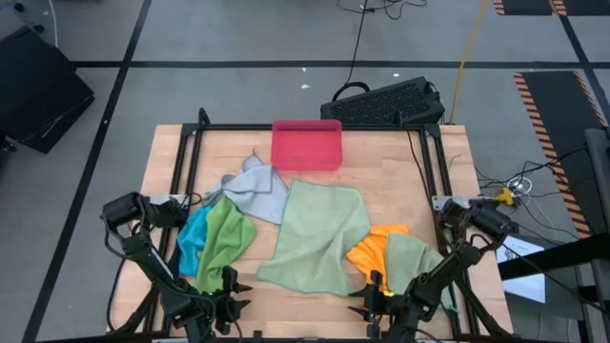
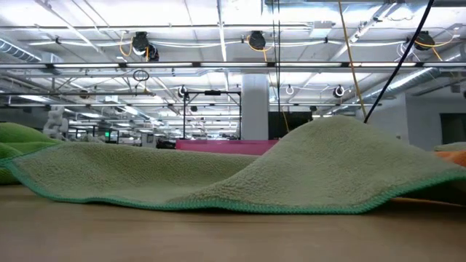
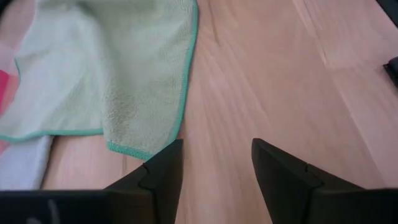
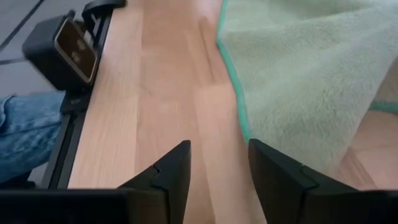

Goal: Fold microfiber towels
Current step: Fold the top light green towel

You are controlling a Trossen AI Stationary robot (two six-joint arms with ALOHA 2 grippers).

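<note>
Wooden surface carrying a big pale green towel rumpled at centre, others heaped alongside. Left pincer and right pincer both hovering parted, gripping nothing. Looking soft, light, floppy; pinching a hemmed corner seeming best.

**Around the worktop**

A pink-red tray sits at the far edge of the wooden worktop. A black case lies on the grey floor beyond it. A denim-clad leg shows beside the worktop.
</note>
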